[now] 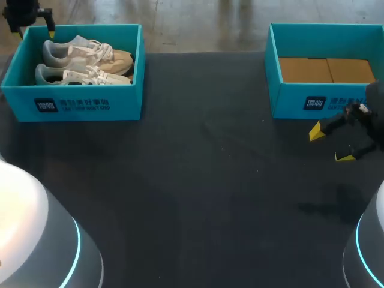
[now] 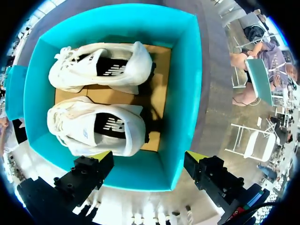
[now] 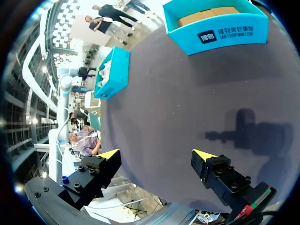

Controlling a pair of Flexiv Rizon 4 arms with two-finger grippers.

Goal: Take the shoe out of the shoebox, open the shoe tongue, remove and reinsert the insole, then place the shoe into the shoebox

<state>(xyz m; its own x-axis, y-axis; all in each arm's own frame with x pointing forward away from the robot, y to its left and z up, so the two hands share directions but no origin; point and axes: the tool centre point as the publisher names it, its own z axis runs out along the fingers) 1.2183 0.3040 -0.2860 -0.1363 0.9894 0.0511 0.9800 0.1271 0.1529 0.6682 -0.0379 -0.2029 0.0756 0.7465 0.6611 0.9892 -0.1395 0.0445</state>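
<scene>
Shoes [image 2: 96, 96], two white ones, lie side by side in the shoebox [image 1: 78, 105] at the far left of the table [image 1: 204, 198]. They point the same way, heels toward the table's outer edge and laced toes toward its middle. From above, their openings face up, each with a dark patch inside, and brown cardboard shows under and between them. The teal walls of the shoebox stand on all four sides around the pair.

The left claw [image 2: 149, 155] hangs above the shoebox near its far outer corner, looking down into it. Its two yellow-tipped fingers are spread wide and hold nothing. One tip sits over the box wall next to the nearer shoe, and the other lies past the wall, outside the box. Neither tip touches a shoe.

A second box [image 1: 324, 102], the same teal, stands at the far right of the table, well apart from the first, with its brown cardboard floor showing. The right claw [image 1: 330, 144] hangs over the bare table just in front of this box, toward the right edge. Its fingers are also spread wide, with nothing between them but the dark tabletop. In the right wrist view its shadow [image 3: 243, 133] falls on the table ahead of the fingers, with the second box beyond it.
</scene>
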